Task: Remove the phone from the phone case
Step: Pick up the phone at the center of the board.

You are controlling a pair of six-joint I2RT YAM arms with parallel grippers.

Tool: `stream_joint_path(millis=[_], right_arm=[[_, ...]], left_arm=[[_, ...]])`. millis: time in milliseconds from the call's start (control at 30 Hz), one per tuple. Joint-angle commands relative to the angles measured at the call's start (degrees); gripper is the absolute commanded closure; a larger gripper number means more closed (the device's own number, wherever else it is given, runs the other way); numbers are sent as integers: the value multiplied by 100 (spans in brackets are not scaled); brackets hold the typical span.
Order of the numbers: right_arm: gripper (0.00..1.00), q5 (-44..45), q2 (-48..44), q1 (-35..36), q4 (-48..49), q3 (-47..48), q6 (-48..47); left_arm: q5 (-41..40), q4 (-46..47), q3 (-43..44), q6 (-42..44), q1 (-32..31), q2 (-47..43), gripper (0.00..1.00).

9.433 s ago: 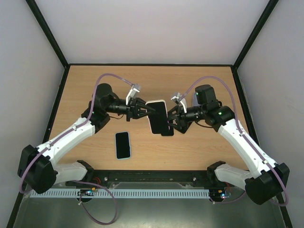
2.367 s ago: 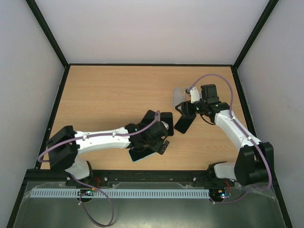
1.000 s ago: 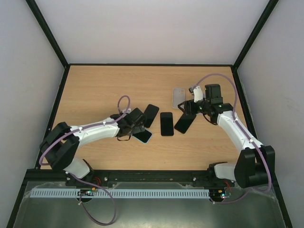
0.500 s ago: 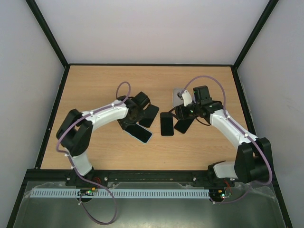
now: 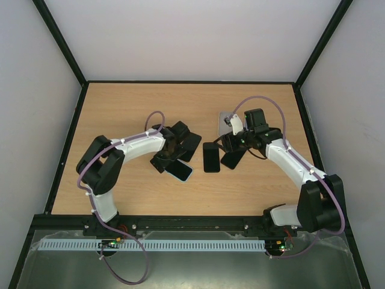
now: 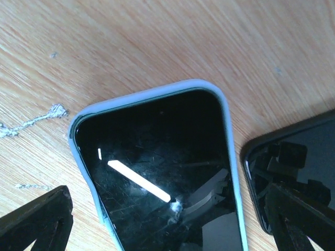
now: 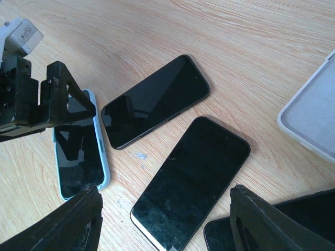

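Left tool (image 6: pixel 167 192) is open, one finger on each side of the cased phone (image 6: pixel 157 172) and nothing gripped. Can't tell whether the fingers touch it or the wooden surface (image 5: pixel 120 108). The cased phone lies flat, screen up, with the light-blue case (image 6: pixel 146 94) wrapping every edge in view, so this phone is not out. Just right of the cased phone, a thin gap apart, lies a bare black phone (image 7: pixel 154 102), slanted, no case. Further right of the cased phone is a second bare black phone (image 7: pixel 193 183), also flat and apart from the first. Right tool (image 7: pixel 166 191) hangs above that stretch, well to the right of the cased phone, jaws wide and holding nothing. A third dark phone (image 5: pixel 230 161) sits partly hidden beneath it; case or no case not clear. Farthest right of the cased phone is an empty grey case (image 7: pixel 311 112), open side up. Progress, as a judgement: one case is off and lying empty with loose phones nearby, but the light-blue case is untouched. What's left looks like the whole job for it: pin or grip the cased phone, peel a corner of the case, work the phone free and set the two apart.
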Motion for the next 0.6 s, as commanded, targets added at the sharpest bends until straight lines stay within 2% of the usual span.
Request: stream_joint_path(millis=[0, 467, 567], right_arm=[[36, 59, 0, 0, -129, 92, -93], [35, 23, 15, 0, -188, 100, -147], [36, 13, 24, 4, -209, 107, -155]], left_arm=[[262, 334, -306, -400, 152, 25, 1], [508, 567, -423, -538, 485, 355, 1], [560, 584, -565, -676, 491, 335, 5]])
